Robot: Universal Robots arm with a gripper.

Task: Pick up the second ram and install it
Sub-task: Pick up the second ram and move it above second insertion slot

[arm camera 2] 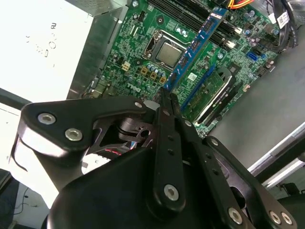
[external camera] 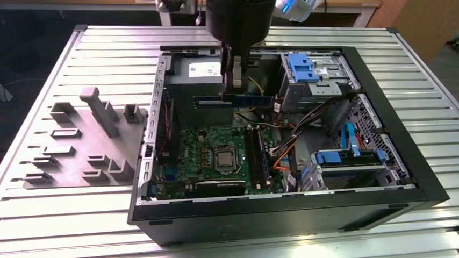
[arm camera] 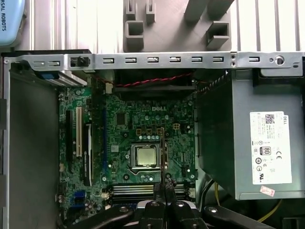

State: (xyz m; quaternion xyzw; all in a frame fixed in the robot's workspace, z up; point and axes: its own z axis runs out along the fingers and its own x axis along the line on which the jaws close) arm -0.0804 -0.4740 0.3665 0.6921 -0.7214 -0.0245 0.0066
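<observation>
pickup is looking finished — my hand (external camera: 233, 95) is pinching the second ram (external camera: 257, 99) at about its middle, fingers pressed together on its two flat faces. in the exterior view the stick is hanging level in the air inside the open computer case (external camera: 401, 177), over the edge of the power-supply box (external camera: 197, 70) and above the green motherboard (external camera: 208, 150), not touching either.

in the second wrist view the ram (arm camera 2: 193, 47) is running away from my fingertips as a long bluish strip, crossing over the board near the processor (arm camera 2: 167, 55). the long black slots (arm camera 2: 217, 90) are running crosswise under its far end, and one of them is looking as if it is holding a green stick already, though i am not sure of that. in the first wrist view i am seeing the held stick edge-on (arm camera: 163, 152), a thin line over the processor socket (arm camera: 145, 156), with the slots (arm camera: 136, 189) close by my hand.

so the fetching part is reading as done: the grey holder blocks (external camera: 86, 140) on the counter (external camera: 401, 54) are standing well apart from my hand. the installing part is not yet done — the ram is floating clear of the board, not lined over a slot and not seated in one.
</observation>
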